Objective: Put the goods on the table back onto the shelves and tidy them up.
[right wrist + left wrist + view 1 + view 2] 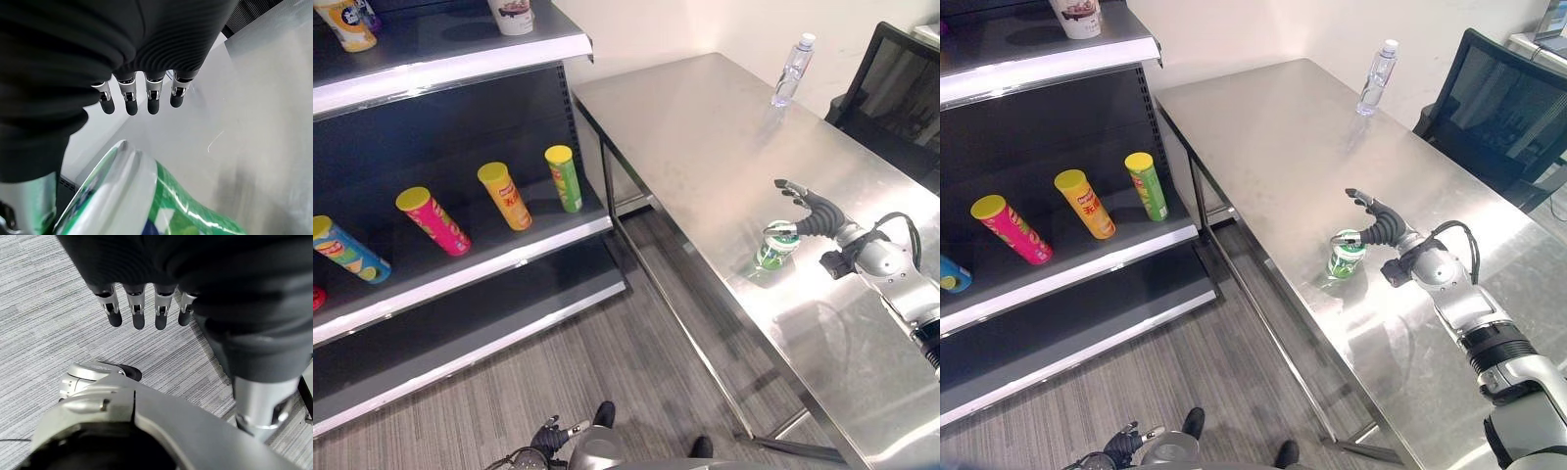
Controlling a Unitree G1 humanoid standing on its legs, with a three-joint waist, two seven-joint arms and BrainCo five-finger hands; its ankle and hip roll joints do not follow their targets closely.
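A short green and white cup with a green lid [1345, 255] stands upright on the shiny steel table [1283, 127], close to the table's edge on the shelf side. Its long way runs straight up and down. The right hand [1379, 226] is right next to it, on the side away from the shelf. Only the thumb reaches out over the lid; the fingers are off to the far side of the cup, nearly straight, and they are not wrapped around the cup. In the right wrist view the cup sits just under the palm, with the fingertips past its top. I cannot tell if the thumb is touching the cup's side. So the hand is open and holds nothing yet.

The right arm stretches in low across the table from the robot's right, with the wrist about level with the lid.

The left hand [146, 308] hangs low over the grey striped floor [44, 293], far from the table, with its fingers loose and straight. The right hand is much nearer, so I think the right hand gets this job.

To grab the cup, the fingers need to come down and curl around its side.

The dark shelf with white edges [509, 257] is on the robot's left. Tall tubes, pink [433, 220], orange [504, 196] and green [564, 177], already stand on it. A clear water bottle [792, 69] waits at the far end of the table.
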